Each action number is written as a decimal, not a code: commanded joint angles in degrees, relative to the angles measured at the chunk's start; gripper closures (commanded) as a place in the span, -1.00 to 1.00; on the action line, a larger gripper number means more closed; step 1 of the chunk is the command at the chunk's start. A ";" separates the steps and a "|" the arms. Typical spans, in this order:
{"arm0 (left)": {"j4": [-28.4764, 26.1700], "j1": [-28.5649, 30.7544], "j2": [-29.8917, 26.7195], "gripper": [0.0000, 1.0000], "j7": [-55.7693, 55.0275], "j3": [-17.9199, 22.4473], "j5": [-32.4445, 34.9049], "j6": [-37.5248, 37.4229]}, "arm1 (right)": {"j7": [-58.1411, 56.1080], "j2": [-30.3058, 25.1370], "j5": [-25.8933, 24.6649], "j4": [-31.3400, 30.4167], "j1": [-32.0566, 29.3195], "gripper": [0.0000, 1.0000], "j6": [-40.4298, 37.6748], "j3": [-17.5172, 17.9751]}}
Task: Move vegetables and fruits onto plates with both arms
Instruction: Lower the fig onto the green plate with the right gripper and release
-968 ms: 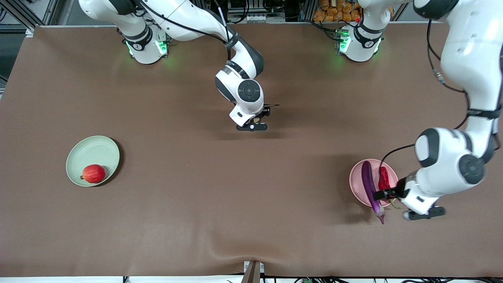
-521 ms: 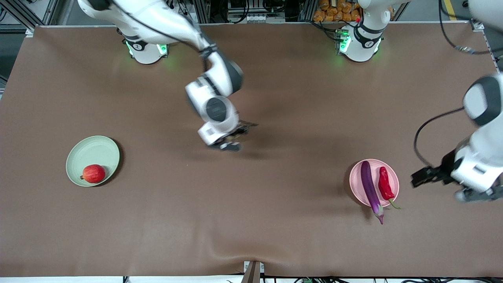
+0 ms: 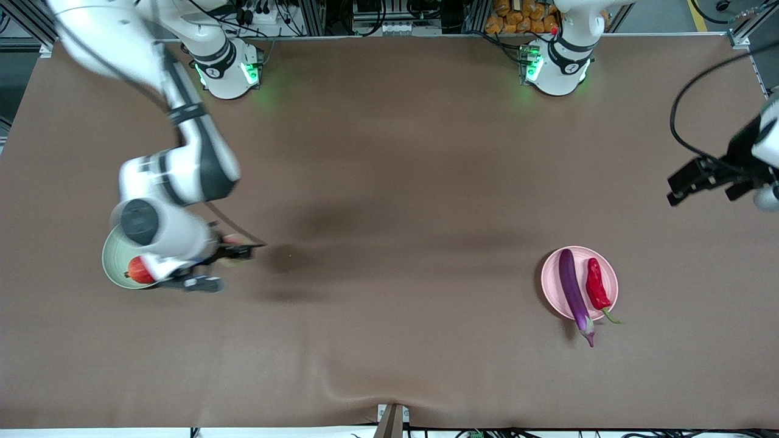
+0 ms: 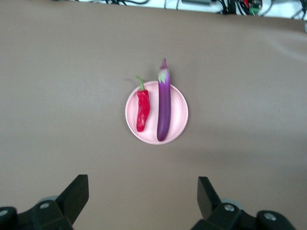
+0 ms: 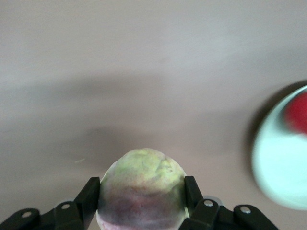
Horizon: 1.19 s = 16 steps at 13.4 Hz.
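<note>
My right gripper [image 3: 240, 248] is shut on the pale yellow-green fruit [image 3: 233, 255], just off the rim of the pale green plate [image 3: 114, 250] on the side toward the table's middle. In the right wrist view the fruit [image 5: 142, 189] fills the jaws. The red-orange fruit [image 3: 137, 271] lies on that plate, half hidden by the right arm. The purple eggplant [image 3: 573, 289] and red chili [image 3: 596, 284] lie side by side on the pink plate [image 3: 549, 281]. My left gripper [image 3: 675, 188] hangs open and empty above the table at the left arm's end. The left wrist view shows the pink plate [image 4: 178, 122] from above.
A brown cloth [image 3: 389, 182] covers the table, with a raised crease [image 3: 341, 374] near the front edge. The two arm bases [image 3: 224, 73] [image 3: 557, 67] stand along the back edge.
The right arm has swung from the table's middle over to the green plate, carrying the fruit. The left gripper has risen from the pink plate and drawn back toward its own end.
</note>
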 commanded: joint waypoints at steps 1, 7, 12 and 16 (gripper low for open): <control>-2.10 -8.45 -3.10 -1.00 0.90 9.48 -1.64 -4.04 | -12.64 -0.12 -1.53 1.05 -11.01 0.60 -0.06 1.70; -3.93 -12.25 -6.17 -1.00 0.11 12.94 -1.73 -8.63 | -31.57 1.11 -1.35 -1.49 -22.55 0.59 -0.41 1.79; -5.18 -11.37 -8.63 -1.00 0.11 12.50 -1.73 -8.81 | -39.50 6.64 -0.65 -1.59 -27.05 0.08 -0.23 1.88; -5.88 -9.98 -9.00 -1.00 0.46 12.85 -1.64 -9.86 | -39.15 6.13 -0.65 -1.06 -26.00 -1.00 -2.06 1.96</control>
